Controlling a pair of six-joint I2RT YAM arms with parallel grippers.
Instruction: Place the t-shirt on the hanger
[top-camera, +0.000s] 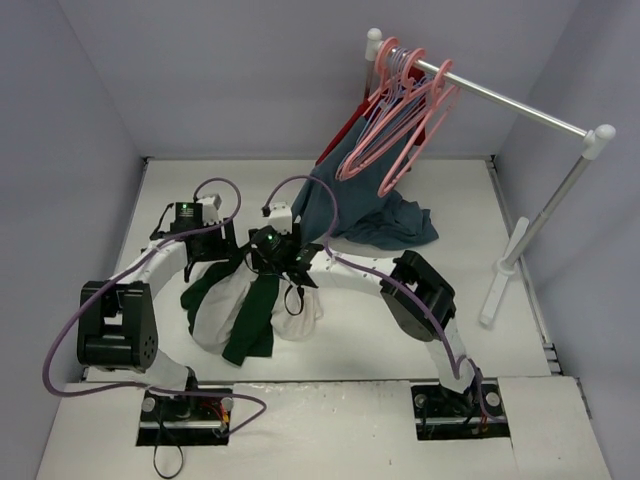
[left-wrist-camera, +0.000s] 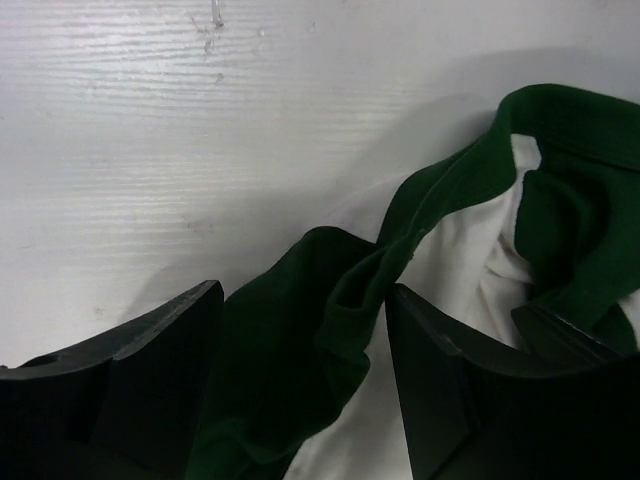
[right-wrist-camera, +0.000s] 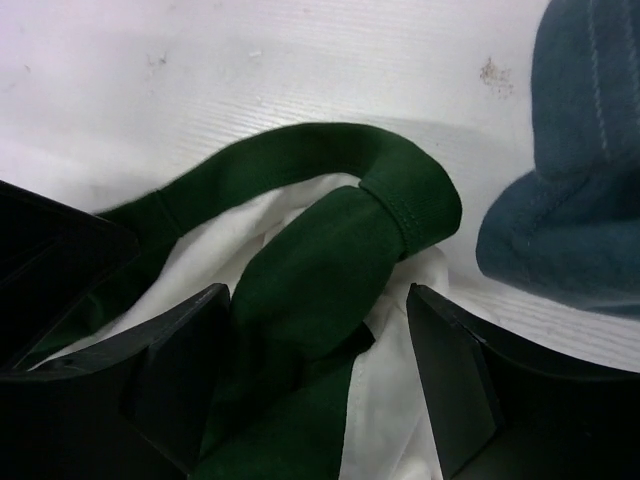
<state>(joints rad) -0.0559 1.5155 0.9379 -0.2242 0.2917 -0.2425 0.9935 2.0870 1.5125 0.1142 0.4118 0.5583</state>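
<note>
The t-shirt (top-camera: 240, 312) lies bunched on the table between the two arms, cream-white with dark green sleeves. My left gripper (top-camera: 228, 262) and right gripper (top-camera: 268, 268) both point down at its far end, close together. In the left wrist view the left gripper (left-wrist-camera: 305, 300) stands open, with a fold of the t-shirt (left-wrist-camera: 300, 330) in dark green between its fingers. The right gripper (right-wrist-camera: 320, 295) is open too, around a green sleeve of the t-shirt (right-wrist-camera: 320, 270), with white cloth showing beside the right finger. The hanger (top-camera: 400, 110) hangs among several pink ones on the rail.
A metal rail (top-camera: 500, 100) on a white stand (top-camera: 510, 262) crosses the far right. A blue-grey garment (top-camera: 370, 215) (right-wrist-camera: 580, 150) hangs from it down onto the table, just right of the grippers. A red garment (top-camera: 345, 125) shows behind it.
</note>
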